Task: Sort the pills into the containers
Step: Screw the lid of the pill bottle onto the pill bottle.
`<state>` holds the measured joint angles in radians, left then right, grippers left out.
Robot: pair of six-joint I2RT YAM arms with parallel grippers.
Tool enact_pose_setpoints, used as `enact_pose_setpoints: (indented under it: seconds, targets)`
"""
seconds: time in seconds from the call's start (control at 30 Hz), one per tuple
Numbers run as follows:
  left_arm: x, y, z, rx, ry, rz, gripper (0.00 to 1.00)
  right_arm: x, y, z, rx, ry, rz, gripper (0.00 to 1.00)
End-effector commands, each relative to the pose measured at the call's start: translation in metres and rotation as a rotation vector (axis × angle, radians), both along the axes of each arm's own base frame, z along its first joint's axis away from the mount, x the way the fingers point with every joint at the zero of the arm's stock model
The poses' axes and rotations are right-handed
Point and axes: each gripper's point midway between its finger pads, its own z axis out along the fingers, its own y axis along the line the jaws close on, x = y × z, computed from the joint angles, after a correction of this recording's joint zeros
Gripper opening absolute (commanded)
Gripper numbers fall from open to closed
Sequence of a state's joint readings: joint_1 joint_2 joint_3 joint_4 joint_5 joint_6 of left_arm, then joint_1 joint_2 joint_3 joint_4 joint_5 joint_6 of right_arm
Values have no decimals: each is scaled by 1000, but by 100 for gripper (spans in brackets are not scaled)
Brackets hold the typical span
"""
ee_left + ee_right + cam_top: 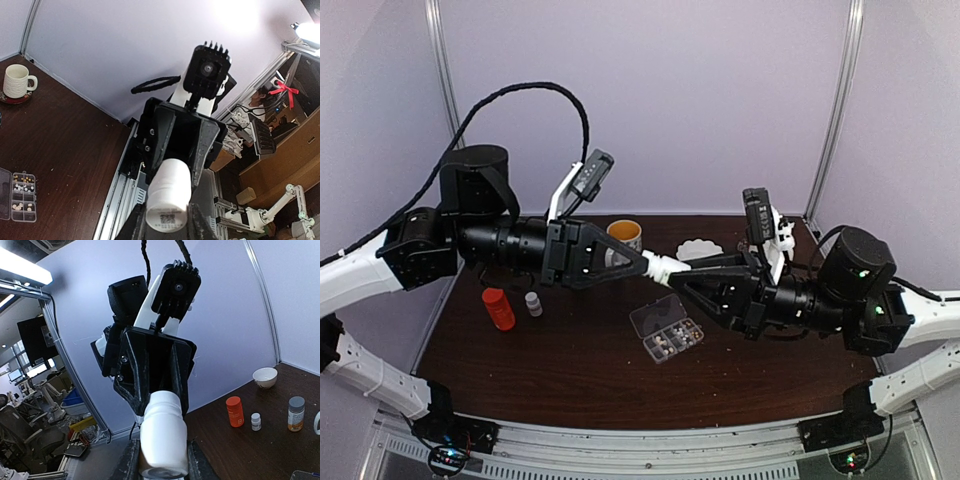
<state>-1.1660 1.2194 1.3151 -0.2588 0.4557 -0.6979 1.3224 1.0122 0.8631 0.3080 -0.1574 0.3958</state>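
Right now you have both end effectors closed on one white bottle (663, 266), held in the air above the table (570, 370). Your left end effector (167, 226) is narrowed onto one end, near the printed label, with its fingers pressed against the bottle's sides. Your right end effector (162, 465) clamps the other end the same way, jaws narrow and touching both flanks. The two meet tip to tip. On the table, near the right one and toward the arm bases, lies the pill box (648, 318), lid open, with the pills (665, 345) sitting in its compartments (678, 332). An orange bottle (499, 308) stands well apart on your left.
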Motion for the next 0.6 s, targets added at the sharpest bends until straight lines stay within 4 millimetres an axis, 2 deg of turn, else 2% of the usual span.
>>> enact_pose_setpoints:
  seconds: [0.0, 0.27, 0.47, 0.57]
  targets:
    - [-3, -17, -18, 90, 63, -32, 12, 15, 7, -8, -104, -133, -160, 0]
    - [-10, -14, -16, 80, 158, -49, 8, 24, 5, -17, -226, -393, -307, 0]
    - [-13, -16, -8, 32, 236, -65, 7, 25, -3, -4, -210, -531, -359, 0]
    - [-16, -17, -5, 10, 267, -77, 7, 25, -4, -6, -249, -607, -384, 0]
